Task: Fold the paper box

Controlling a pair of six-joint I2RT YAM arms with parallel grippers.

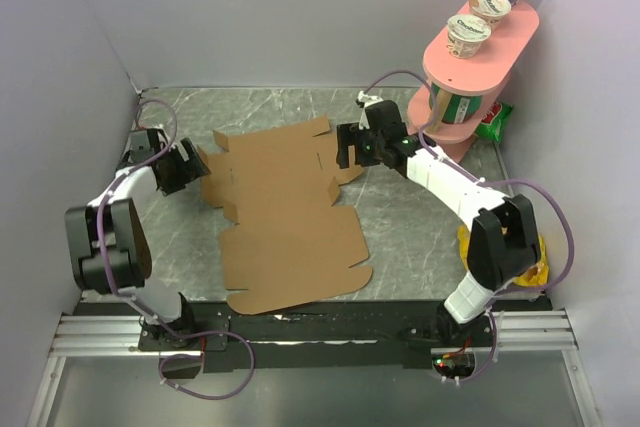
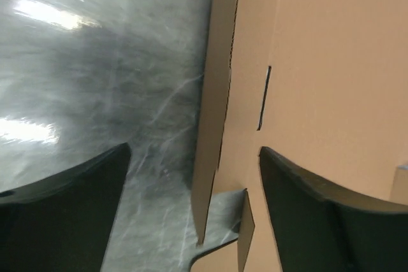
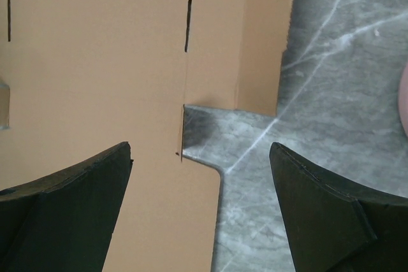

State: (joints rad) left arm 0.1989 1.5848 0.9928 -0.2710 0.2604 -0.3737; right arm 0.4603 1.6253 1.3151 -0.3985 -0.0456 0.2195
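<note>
Lying flat and unfolded in the middle of the grey marbled table (image 1: 410, 232): the paper box (image 1: 285, 217), its flaps and tabs spreading out on every side.

Hanging at its left edge: the left gripper (image 1: 198, 171), fingers standing wide apart and clamping nothing. Straddling the narrow side flap in the left wrist view, one finger (image 2: 64, 214) over bare table and the other (image 2: 331, 221) over the brown sheet, with the flap's edge running between them near a short slot. Cannot tell whether touching the cardboard.

Hanging at the far right edge: the right gripper (image 1: 345, 147), jaws likewise gaping and gripping nothing. Bracketing a notch in the sheet's edge in the right wrist view, one finger (image 3: 57, 214) hovering over cardboard and the other (image 3: 331, 214) over bare marble.

Standing well apart at the far right corner: a pink shelf (image 1: 480, 52) carrying yogurt cups (image 1: 468, 35).
</note>
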